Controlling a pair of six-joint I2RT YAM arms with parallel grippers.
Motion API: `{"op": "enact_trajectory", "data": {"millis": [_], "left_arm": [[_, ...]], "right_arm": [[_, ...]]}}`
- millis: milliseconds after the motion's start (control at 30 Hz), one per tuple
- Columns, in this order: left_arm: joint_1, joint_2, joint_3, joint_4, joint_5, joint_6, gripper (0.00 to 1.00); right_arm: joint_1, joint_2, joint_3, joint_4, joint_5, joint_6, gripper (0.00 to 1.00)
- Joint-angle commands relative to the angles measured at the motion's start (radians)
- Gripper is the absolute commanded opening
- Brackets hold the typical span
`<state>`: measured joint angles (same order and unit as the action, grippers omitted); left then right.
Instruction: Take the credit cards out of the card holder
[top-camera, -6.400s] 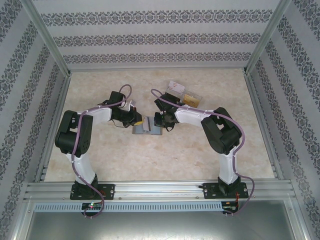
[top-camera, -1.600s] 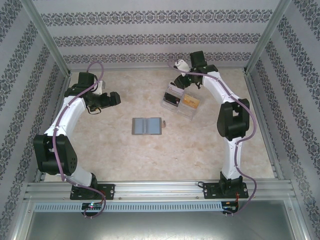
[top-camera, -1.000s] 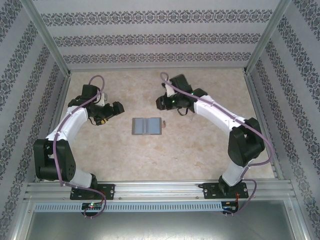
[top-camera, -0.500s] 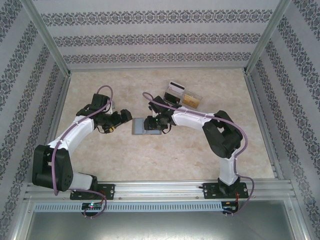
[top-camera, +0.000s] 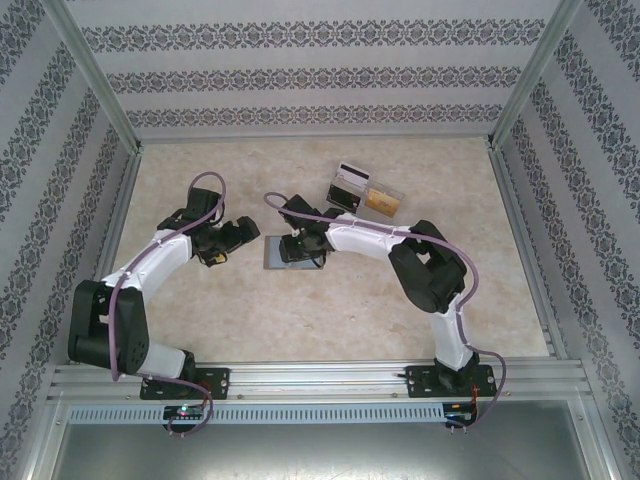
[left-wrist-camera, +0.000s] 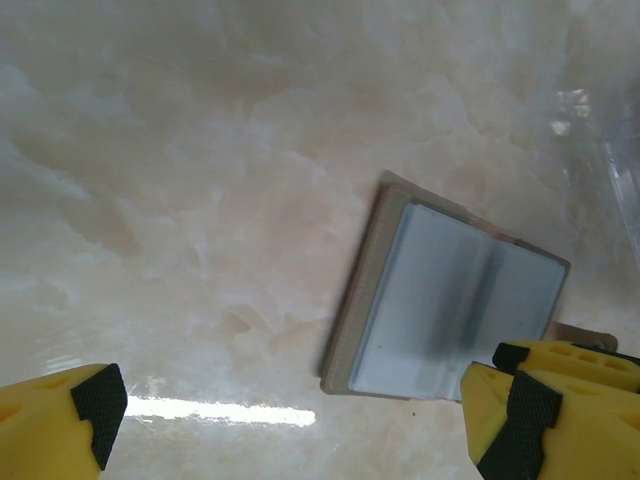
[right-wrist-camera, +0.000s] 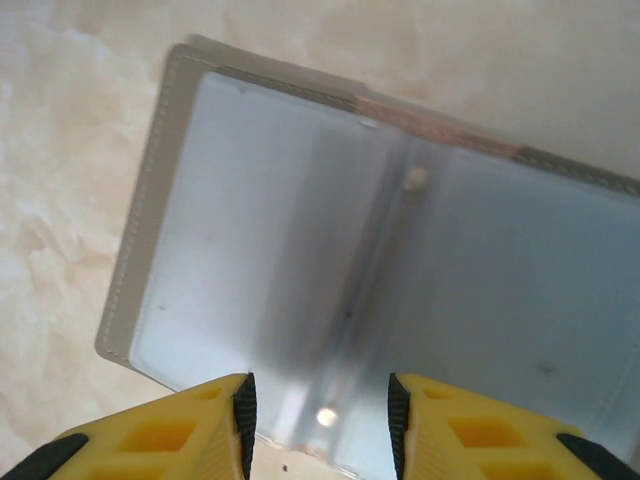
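Right claw (right-wrist-camera: 320, 405) now over card holder (right-wrist-camera: 300, 230), left claw (left-wrist-camera: 295, 410) drawn nearer

Matt grey bifold card holder (right-wrist-camera: 300, 220) on glossy marble-look tabletop (left-wrist-camera: 200, 180)
Its panels look smooth, its tan border stitched; the tabletop mirrors light.

Grey card holder (right-wrist-camera: 300, 230) lies open and flat on the beige marbled table (right-wrist-camera: 60, 150), tilted in frame, two matte panels with a dark centre crease between. Stitched border along its left edge. Thin pinkish strip along the top edge, can't tell what it is. Small round stud (right-wrist-camera: 415, 180) near the crease, a second stud (right-wrist-camera: 322, 415) by the near edge. Right gripper (right-wrist-camera: 320, 400) at the bottom, yellow fingers (right-wrist-camera: 170, 430) with black pads, jaws apart either side of the crease, nothing between them
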<state>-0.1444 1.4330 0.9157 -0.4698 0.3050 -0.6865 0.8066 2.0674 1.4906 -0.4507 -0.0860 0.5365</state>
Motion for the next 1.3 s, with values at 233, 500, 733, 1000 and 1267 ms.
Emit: {"op": "enact_trajectory", "data": {"millis": [233,500,733,1000,1267], "left_arm": [[0.006,0.037,0.033,0.017,-0.029,-0.024,1.0],[0.006,0.072,0.018,0.062,0.048,-0.026,0.96],[-0.016,0.108,0.013,0.172,0.224,-0.032,0.76],[-0.075,0.193,0.001,0.257,0.307,-0.063,0.44],[-0.128,0.243,-0.032,0.306,0.26,-0.073,0.33]], "right_arm": [[0.015,0.101,0.101,-0.113,0.101,-0.062,0.36],[0.003,0.102,0.051,-0.095,0.094,-0.05,0.26],[-0.01,0.08,0.008,-0.06,0.071,-0.046,0.25],[-0.027,0.059,-0.037,-0.012,0.026,-0.026,0.23],[-0.032,0.048,-0.046,0.003,0.005,-0.026,0.21]]}}
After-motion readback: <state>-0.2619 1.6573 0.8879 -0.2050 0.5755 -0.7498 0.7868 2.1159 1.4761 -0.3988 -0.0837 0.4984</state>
